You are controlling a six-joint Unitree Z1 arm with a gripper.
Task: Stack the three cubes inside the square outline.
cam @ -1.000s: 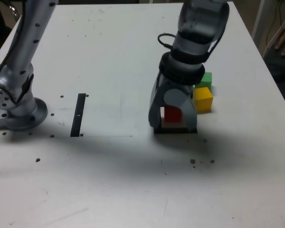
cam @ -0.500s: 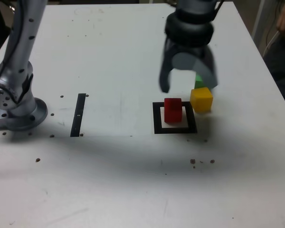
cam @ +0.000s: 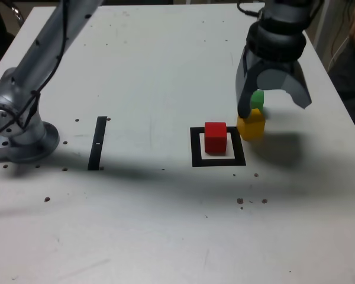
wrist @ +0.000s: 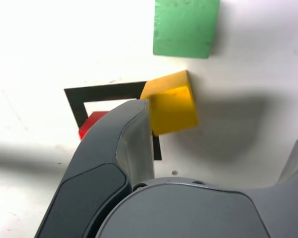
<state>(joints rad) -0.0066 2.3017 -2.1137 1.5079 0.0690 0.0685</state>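
So far you have one of three placed: the red cube (cam: 215,137) sits alone inside the square outline (cam: 218,161), near the middle of the desk (cam: 142,225), with nothing on top of it. Just beyond the outline, toward the desk's far right corner in the exterior view, the yellow cube (cam: 252,126) waits on the desk surface, and the green cube (cam: 257,99) lies just behind it. Your pincer (cam: 274,111) hangs wide open and empty above those two. Two cubes are left to stack.
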